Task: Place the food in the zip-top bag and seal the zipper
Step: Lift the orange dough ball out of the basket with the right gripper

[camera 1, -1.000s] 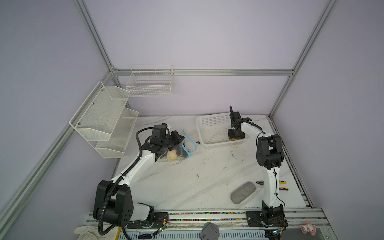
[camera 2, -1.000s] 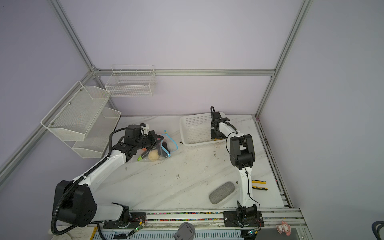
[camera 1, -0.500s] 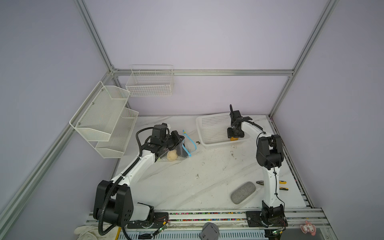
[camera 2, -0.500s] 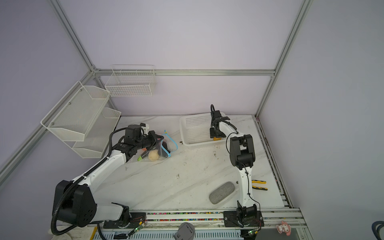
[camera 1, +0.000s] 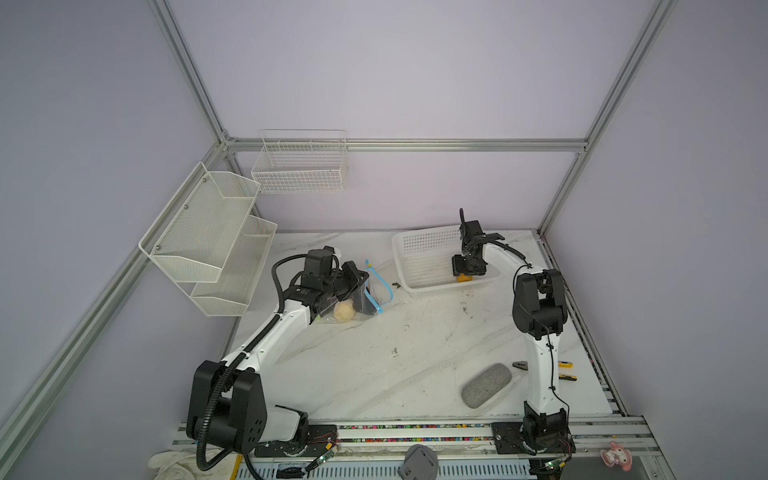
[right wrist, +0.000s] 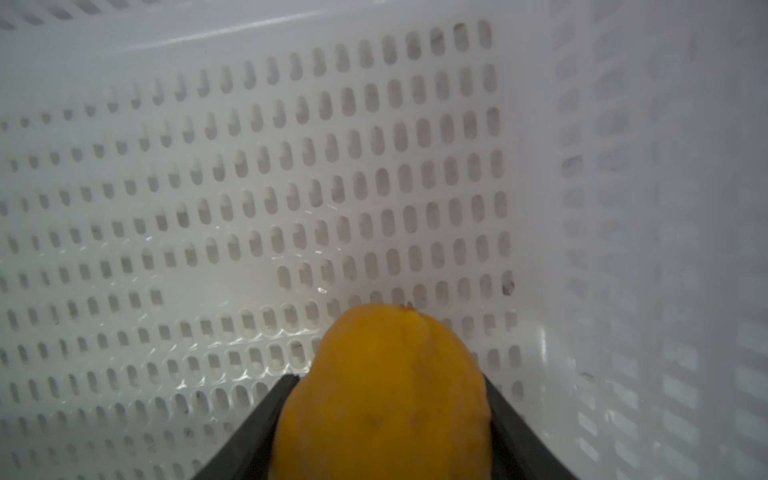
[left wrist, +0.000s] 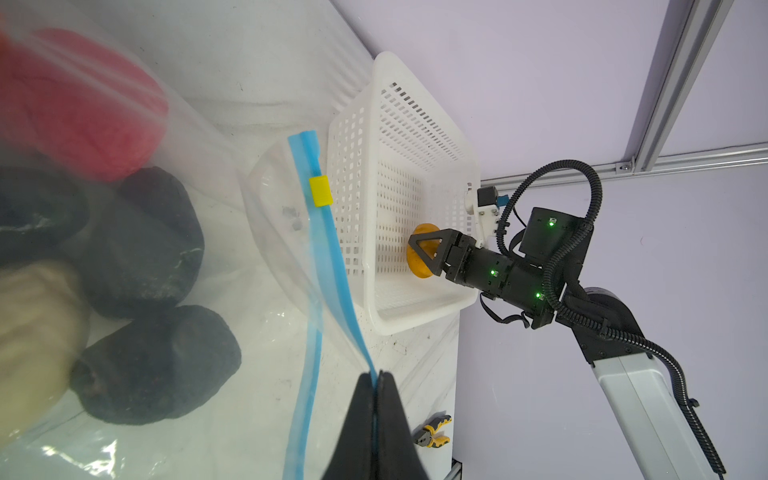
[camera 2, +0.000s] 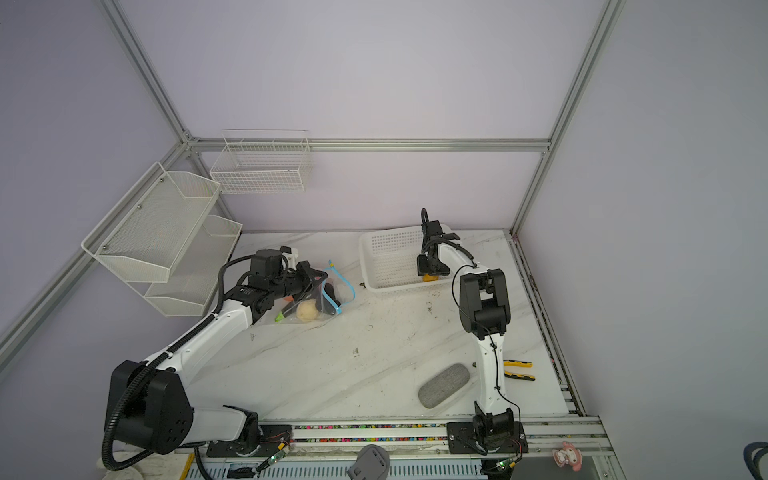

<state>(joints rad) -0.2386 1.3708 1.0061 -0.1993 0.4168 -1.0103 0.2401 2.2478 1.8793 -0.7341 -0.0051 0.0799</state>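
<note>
The zip-top bag lies at the left of the table and holds pink, black and cream food. My left gripper is shut on the bag's mouth edge, on the light blue zipper some way below its yellow tab. That gripper appears in both top views. Inside the white perforated basket, my right gripper is part open around a yellow-orange food piece, near the basket's front right corner.
A grey oval pad and yellow-handled pliers lie at the front right near the right arm's base. White mesh shelves hang on the left wall, and a wire basket hangs on the back wall.
</note>
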